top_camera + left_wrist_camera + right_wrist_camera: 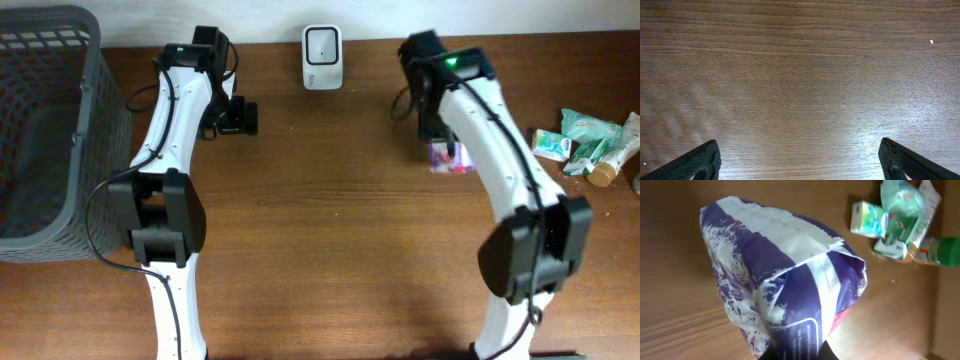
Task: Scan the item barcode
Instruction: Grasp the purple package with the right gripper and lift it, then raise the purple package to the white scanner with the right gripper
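My right fingers are pinching the purple-and-white bag, left fingers spread over bare counter. Grab looks done; next I'd turn its barcode toward the white scanner.

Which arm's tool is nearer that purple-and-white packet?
Right. The right tool is shut on the packet; the left tool hangs open over bare table, far across from it.

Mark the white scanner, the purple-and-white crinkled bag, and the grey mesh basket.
White boxy plastic scanner [322, 57], overhead view, on its front face.
Purple-and-white crinkled plastic bag [785, 280], right wrist view, middle of its side.
Grey plastic mesh basket [105, 110], overhead view, on its right wall.
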Controlling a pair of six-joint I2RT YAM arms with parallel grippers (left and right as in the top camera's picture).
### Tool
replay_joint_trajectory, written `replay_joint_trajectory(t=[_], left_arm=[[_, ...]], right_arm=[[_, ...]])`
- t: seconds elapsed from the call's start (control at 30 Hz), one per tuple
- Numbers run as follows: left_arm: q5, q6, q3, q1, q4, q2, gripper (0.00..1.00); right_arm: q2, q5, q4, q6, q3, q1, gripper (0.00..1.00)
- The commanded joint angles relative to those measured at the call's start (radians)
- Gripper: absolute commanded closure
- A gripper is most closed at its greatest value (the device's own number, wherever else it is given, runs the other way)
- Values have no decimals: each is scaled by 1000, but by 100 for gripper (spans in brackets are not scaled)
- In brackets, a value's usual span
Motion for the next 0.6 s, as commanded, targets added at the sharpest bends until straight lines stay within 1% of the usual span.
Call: replay_joint_trajectory(t=[0.0, 0.03, 0.07, 0.13, 0.17, 0.2, 0.23, 0.27, 0.3, 0.33, 0.37, 0.4, 0.47, 0.5, 0.57], left_arm=[[-6, -6, -5, 2, 1, 15, 1], [-6, -6, -5, 2, 2, 15, 1], [-6, -6, -5, 2, 1, 15, 1], [-6, -6, -5, 2, 1, 15, 1], [-6, -6, -5, 2, 1, 15, 1], [-6, -6, -5, 2, 1, 15, 1], [-6, -6, -5, 2, 1, 15, 1], [-6, -6, -5, 2, 1, 15, 1], [-6, -6, -5, 2, 1, 15, 1], [-6, -6, -5, 2, 1, 15, 1], [-6, -6, -5, 2, 1, 15, 1], [-6, -6, -5, 2, 1, 15, 1], [-6, -6, -5, 2, 1, 15, 1], [-6, -6, -5, 2, 1, 15, 1], [-6, -6, -5, 2, 1, 15, 1]], right_arm=[[45, 108, 14, 105, -63, 40, 96], [51, 96, 19, 105, -72, 58, 95], [61, 60, 26, 105, -76, 81, 83], [69, -80, 69, 105, -76, 141, 74], [69, -168, 112, 105, -76, 176, 67], [69, -216, 143, 104, -76, 197, 54], [69, -258, 171, 104, -73, 219, 33], [68, -301, 189, 104, -61, 233, 23], [68, -344, 192, 102, -32, 235, 17], [68, -381, 186, 92, 4, 230, 17], [67, -399, 169, 90, 43, 217, 14], [67, -408, 140, 89, 90, 198, 7], [67, -430, 66, 41, 203, 114, 1], [67, -471, 47, -18, 235, 56, 1], [71, -640, 19, -234, 237, -75, 0]])
